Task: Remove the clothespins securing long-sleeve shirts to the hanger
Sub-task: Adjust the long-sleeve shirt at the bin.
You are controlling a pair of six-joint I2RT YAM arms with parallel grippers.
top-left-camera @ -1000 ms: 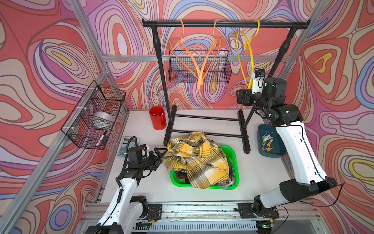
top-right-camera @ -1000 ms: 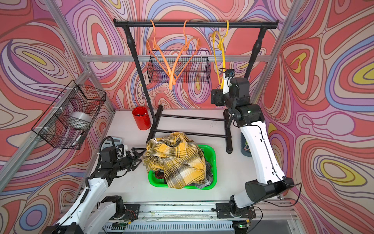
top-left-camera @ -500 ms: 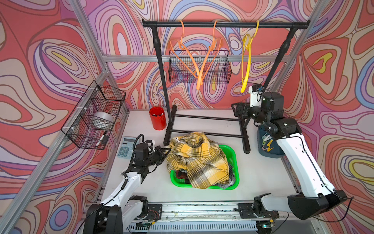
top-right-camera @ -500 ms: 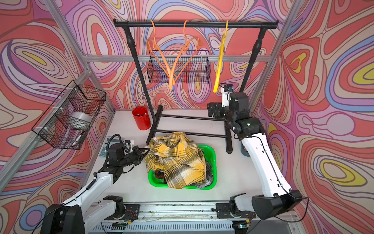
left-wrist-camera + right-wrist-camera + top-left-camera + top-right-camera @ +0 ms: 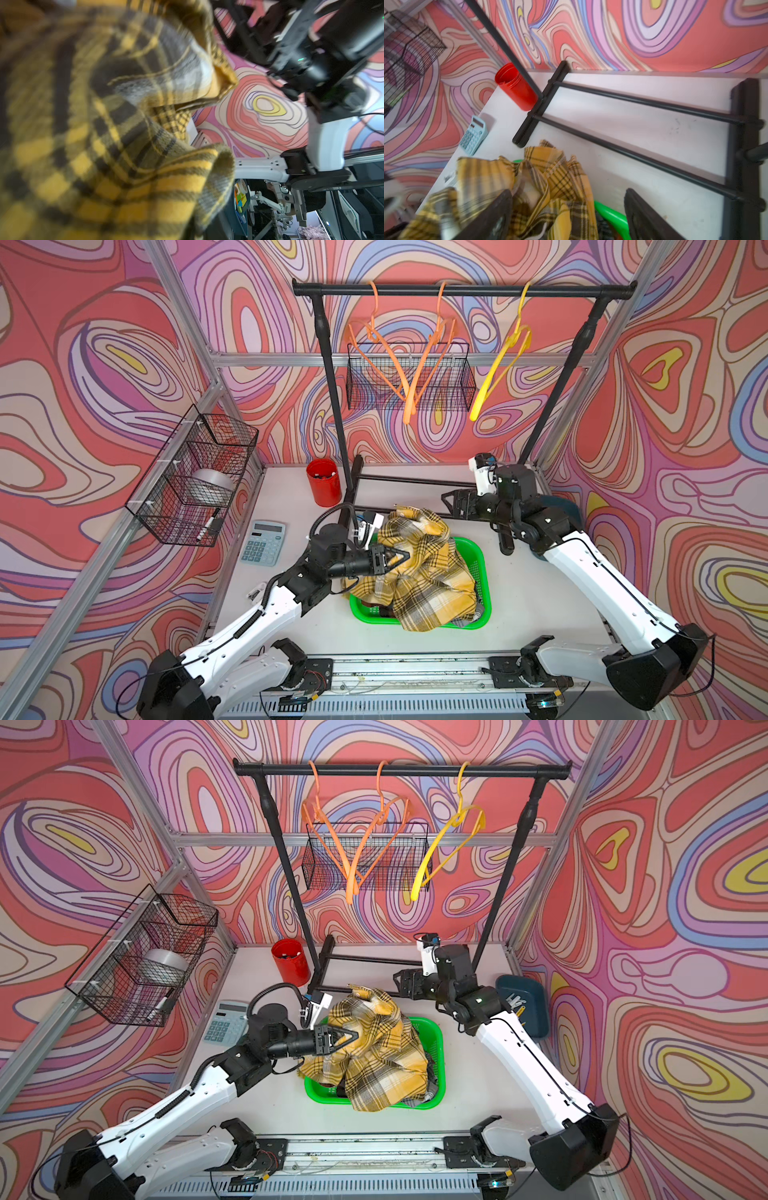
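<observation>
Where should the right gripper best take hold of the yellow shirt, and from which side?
Probably the raised fold at the far top of the shirt, coming from the right and above: it stands free above the basket, facing the open right gripper.

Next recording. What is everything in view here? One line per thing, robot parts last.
yellow plaid shirt: one, yellow-and-black, heaped over the basket
green basket: one, table centre; other cloth beneath, mostly hidden
orange hangers: two, bare, on the rack
yellow hanger: one, bare, on the rack
clothes rack: one, black, at the back
wire baskets: two, black; back wall and left wall
tape roll: one, silver, in the left-wall basket
red cup: one, by the rack's foot
calculator: one, pale blue, table left
blue tray: one, table right
clothespins: count unclear, in the tray
left hand: shut on the shirt
right hand: open, empty, behind the basket
</observation>
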